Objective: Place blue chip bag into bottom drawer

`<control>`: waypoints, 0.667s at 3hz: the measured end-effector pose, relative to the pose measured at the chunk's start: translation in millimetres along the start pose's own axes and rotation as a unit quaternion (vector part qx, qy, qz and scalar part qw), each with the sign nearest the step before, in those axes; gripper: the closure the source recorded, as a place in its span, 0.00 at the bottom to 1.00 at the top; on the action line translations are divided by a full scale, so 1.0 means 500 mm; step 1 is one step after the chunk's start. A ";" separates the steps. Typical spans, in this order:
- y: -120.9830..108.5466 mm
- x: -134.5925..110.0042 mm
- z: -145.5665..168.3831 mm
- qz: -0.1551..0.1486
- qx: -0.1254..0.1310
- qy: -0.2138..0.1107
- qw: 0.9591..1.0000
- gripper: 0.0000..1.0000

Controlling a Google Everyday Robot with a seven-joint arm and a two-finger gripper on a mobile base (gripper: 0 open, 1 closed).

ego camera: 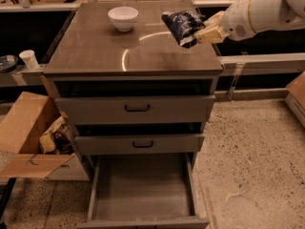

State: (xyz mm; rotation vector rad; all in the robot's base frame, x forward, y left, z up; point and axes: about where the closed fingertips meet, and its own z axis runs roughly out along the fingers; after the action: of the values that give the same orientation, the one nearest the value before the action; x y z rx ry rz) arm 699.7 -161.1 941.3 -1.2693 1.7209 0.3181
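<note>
The blue chip bag (183,26) is dark navy foil with white lettering. It hangs in the air above the right part of the cabinet top (95,46). My gripper (199,34) reaches in from the right on a white arm and is shut on the bag's right edge. The bottom drawer (143,187) is pulled out at the foot of the grey cabinet, with a bare grey floor and low side walls. It lies well below and to the left of the bag.
A white bowl (123,18) stands at the back of the cabinet top. The two upper drawers (137,109) with black handles are partly pulled out. An open cardboard box (33,137) sits on the floor to the left. A white cup (29,59) stands far left.
</note>
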 end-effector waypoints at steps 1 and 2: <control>0.049 -0.010 0.004 -0.042 -0.048 -0.011 0.998 1.00; 0.214 0.014 -0.013 -0.131 -0.167 -0.011 0.977 1.00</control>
State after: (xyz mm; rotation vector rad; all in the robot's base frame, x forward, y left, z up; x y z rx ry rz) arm 605.2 -123.6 906.6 -1.7108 1.4970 0.4774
